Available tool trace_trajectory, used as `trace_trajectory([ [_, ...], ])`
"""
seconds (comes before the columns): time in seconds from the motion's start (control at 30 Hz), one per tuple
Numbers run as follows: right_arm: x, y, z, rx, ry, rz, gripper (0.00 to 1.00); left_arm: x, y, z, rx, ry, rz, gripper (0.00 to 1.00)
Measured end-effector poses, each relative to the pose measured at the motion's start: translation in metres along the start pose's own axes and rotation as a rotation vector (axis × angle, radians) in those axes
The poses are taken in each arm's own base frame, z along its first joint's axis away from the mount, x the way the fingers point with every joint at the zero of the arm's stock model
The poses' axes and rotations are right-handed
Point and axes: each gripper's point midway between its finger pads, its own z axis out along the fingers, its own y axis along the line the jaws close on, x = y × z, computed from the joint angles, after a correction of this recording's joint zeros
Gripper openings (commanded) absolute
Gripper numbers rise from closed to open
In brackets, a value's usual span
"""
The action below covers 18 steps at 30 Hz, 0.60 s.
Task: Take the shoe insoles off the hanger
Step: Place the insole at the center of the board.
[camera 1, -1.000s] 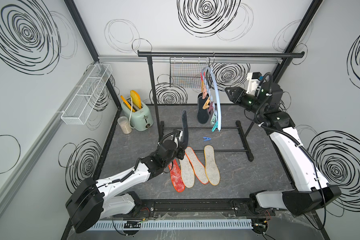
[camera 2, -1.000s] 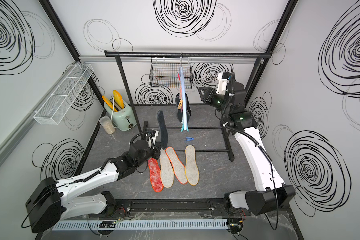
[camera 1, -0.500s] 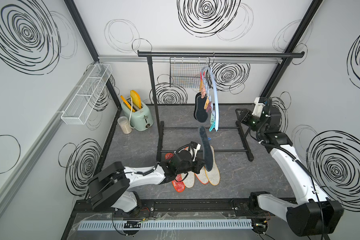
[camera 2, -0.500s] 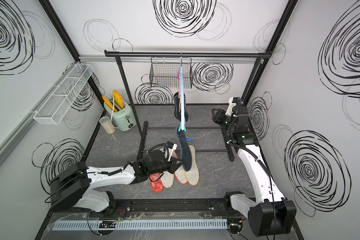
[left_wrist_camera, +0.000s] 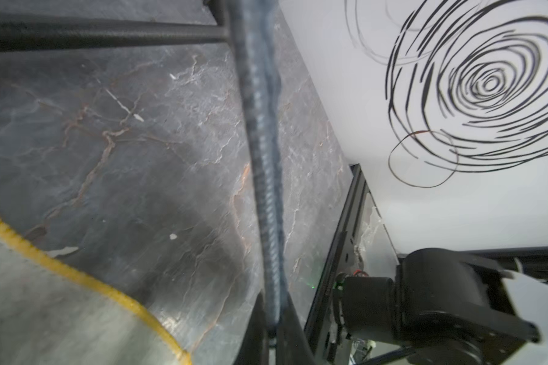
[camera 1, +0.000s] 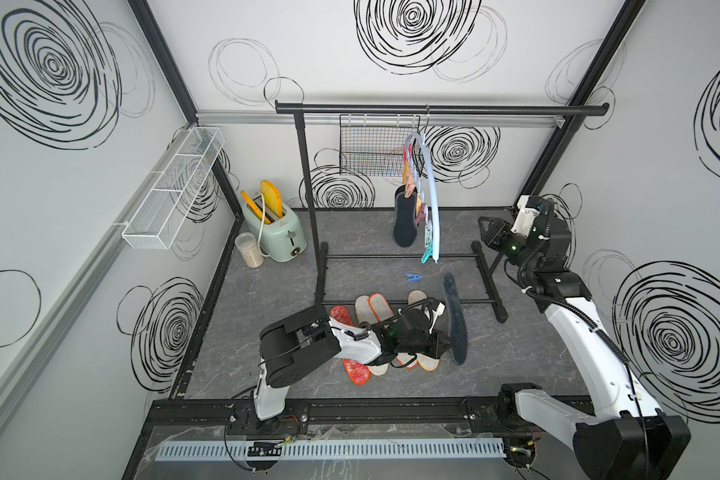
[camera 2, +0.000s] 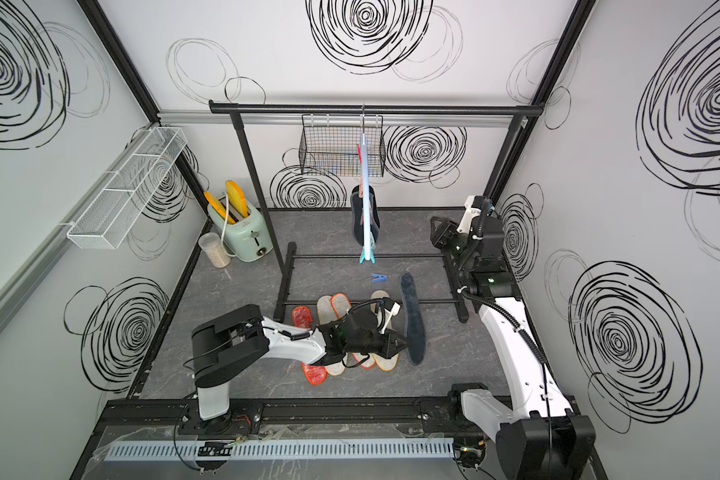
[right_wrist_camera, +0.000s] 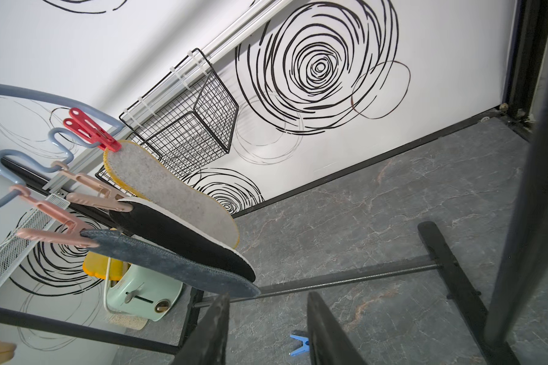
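Left end effector (camera 1: 449, 345) is at lower centre in both top views, against the dark insole (camera 1: 454, 320). That insole is seen on edge and leaning, just beside the felt insoles (camera 1: 375, 305) and red insole (camera 1: 356, 370) laid on the table (camera 1: 267, 299). In the left wrist view its edge runs between the fingers (left_wrist_camera: 254, 339); whether it is pinched or freed cannot be told. Right end effector (right_wrist_camera: 268, 331) is spread with nothing in it, at right of frame, well apart from the hanger (camera 1: 433, 195).

Three insoles are pegged on the hanger, closely overlapped: yellow-rimmed insole (right_wrist_camera: 171, 196), black insole (right_wrist_camera: 184, 237), grey insole (right_wrist_camera: 171, 262).

Risks, as judged:
- If the dark insole is let go leaning, it could flop onto the felt row or across the base bar (camera 1: 481, 300).
- If the left end effector is withdrawn only part spread, the insole could be dragged.
- With that overlap, two could be caught in one grab.
- The hanger hangs free, so a sideways pull could swing or unhook it. A blue peg (camera 1: 413, 276) lies loose on the table.
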Motion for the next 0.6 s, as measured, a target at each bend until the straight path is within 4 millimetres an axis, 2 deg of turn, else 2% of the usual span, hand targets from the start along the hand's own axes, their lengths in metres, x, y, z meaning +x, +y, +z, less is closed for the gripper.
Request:
trace_trajectory([
  [0.1,0.0,0.0,0.0,-0.001,0.001,0.0,0.43,0.004,0.006,0.0,-0.024,0.017,-0.006,0.55],
  [0.2,0.0,0.0,0.0,-0.004,0.001,0.0,0.43,0.005,0.009,0.001,-0.045,0.029,0.001,0.66],
  [0.4,-0.001,0.0,0.0,-0.005,-0.002,0.001,0.43,0.009,0.019,-0.007,-0.092,0.048,0.019,0.68],
  [0.53,-0.003,0.002,0.0,-0.015,-0.01,-0.001,0.43,0.005,0.026,-0.033,-0.124,0.029,0.029,0.67],
  [0.6,-0.005,0.004,0.0,-0.026,-0.013,-0.003,0.44,-0.003,0.029,-0.054,-0.131,-0.001,0.035,0.66],
])
